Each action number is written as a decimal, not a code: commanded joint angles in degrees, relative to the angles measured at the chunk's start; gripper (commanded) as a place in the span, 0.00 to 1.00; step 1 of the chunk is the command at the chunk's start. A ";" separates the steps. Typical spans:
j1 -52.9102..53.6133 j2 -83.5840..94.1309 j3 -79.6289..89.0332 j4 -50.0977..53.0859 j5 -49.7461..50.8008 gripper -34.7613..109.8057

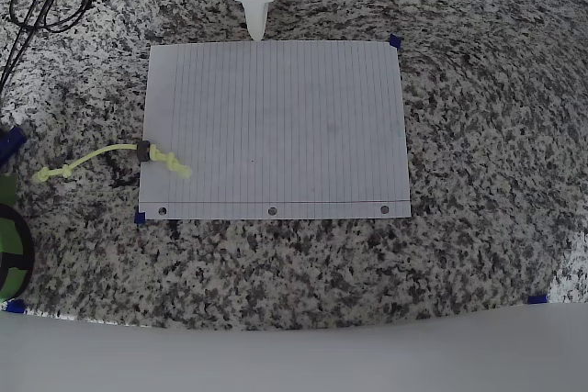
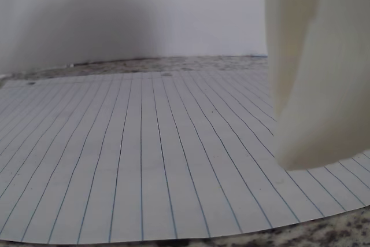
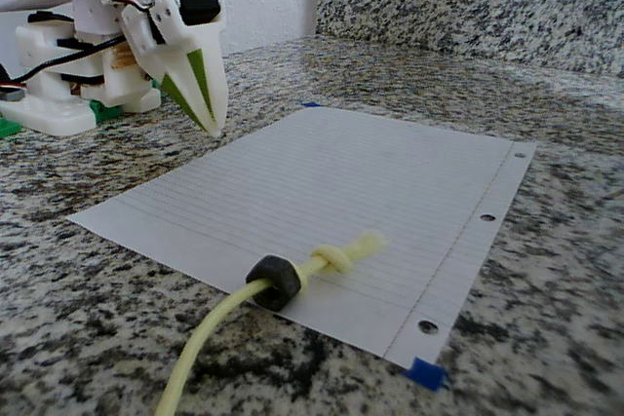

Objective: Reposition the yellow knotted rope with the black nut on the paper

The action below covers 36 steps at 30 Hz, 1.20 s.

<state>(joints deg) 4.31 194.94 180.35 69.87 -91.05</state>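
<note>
White lined rectangular sheet of paper (image 1: 276, 126) flat on speckled grey-and-black granite countertop (image 1: 478, 254), filling the middle of the overhead view, three punched holes along its lower long edge, small blue tape tabs (image 1: 395, 41) at some corners. Thin pale yellow-green knotted rope (image 1: 110, 159) at left centre of the overhead view, straddling the sheet's left edge: one knotted end on the paper near its lower left corner, the rest trailing left over the stone to a second knot. Small black ring-shaped nut (image 1: 142, 151) threaded around the cord just at the sheet's left edge, touching or nearly over it. In the fixed view, the same nut (image 3: 275, 282) low at centre, resting on the paper's near edge, one knot just beyond it on the sheet, the cord (image 3: 210, 333) curving off toward the bottom of the frame over the granite. White two-finger gripper (image 1: 256, 27) at top centre of the overhead view, tip pointing down at the sheet's upper edge, well apart from rope and nut. In the fixed view, gripper (image 3: 210, 114) at upper left, white and green fingers drawn together to one narrow point, nothing between them, tip by the middle of the upper-left edge of the paper. In the wrist view, one pale finger (image 2: 315, 85) at the right, lined paper (image 2: 144, 160) below.
</note>
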 commanded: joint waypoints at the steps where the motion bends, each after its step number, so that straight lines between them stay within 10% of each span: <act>1: -0.35 0.35 0.09 -0.09 0.62 0.24; 36: -7.91 0.35 -0.35 -1.67 0.26 0.24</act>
<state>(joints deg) -4.31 194.94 180.44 69.17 -90.79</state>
